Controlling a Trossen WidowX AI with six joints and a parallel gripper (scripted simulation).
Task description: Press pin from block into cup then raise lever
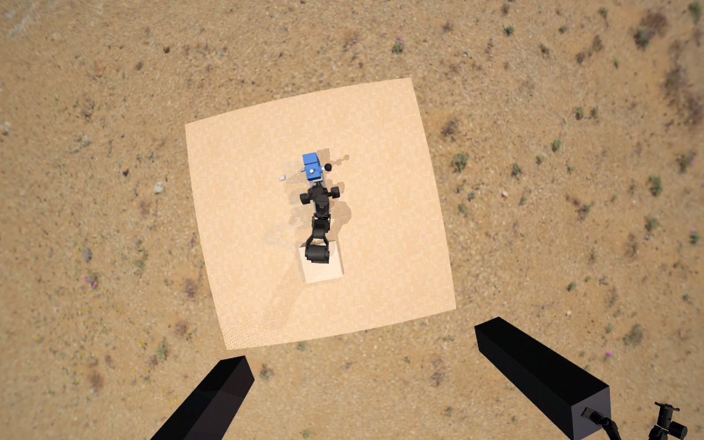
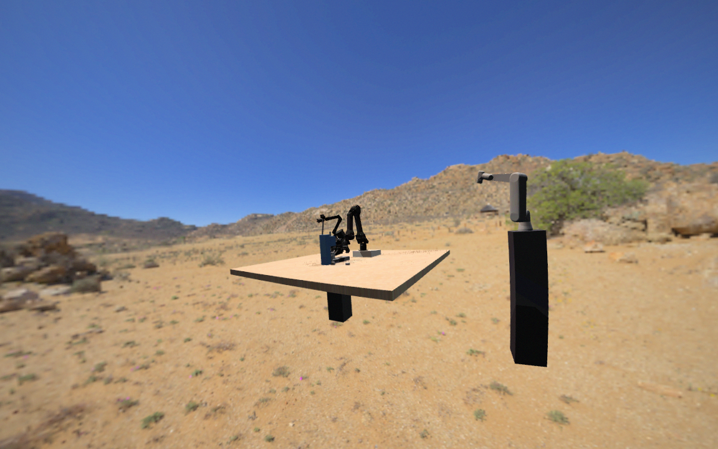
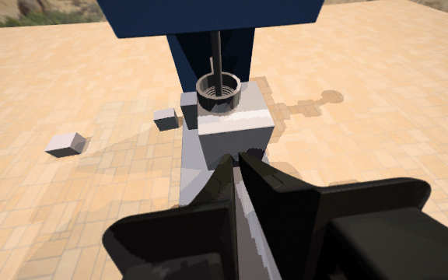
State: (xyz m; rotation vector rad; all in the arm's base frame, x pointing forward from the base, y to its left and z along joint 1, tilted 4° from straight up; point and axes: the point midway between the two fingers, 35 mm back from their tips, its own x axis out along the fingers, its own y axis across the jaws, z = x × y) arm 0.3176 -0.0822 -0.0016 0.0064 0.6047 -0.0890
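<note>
From the top, the blue press (image 1: 311,164) (image 2: 326,249) (image 3: 216,17) stands on the table (image 1: 387,219) (image 2: 322,275) (image 3: 364,70), a black knob (image 1: 327,167) at its side. The arm (image 1: 319,227) (image 2: 354,220) reaches towards it, and the gripper (image 1: 318,185) (image 2: 341,254) (image 3: 234,158) is near its front. A small piece (image 1: 282,178) lies off to one side. Two black posts rise beyond the table edge.

From outside, the press and gripper crowd together, hiding the block. A grey arm (image 2: 518,195) on a black column (image 2: 528,295) stands well apart.

At the wrist, the fingers are pressed nearly together with nothing pinched, their tips at the near face of the block (image 3: 236,145). The block sits on the bed (image 3: 193,183), its back part under the ring (image 3: 238,93) around the punch (image 3: 217,52). The ring hides the pin, so its alignment cannot be told. Two loose bits (image 3: 64,145) (image 3: 166,119) lie left of the bed in this view, outside the block's line to the press.
</note>
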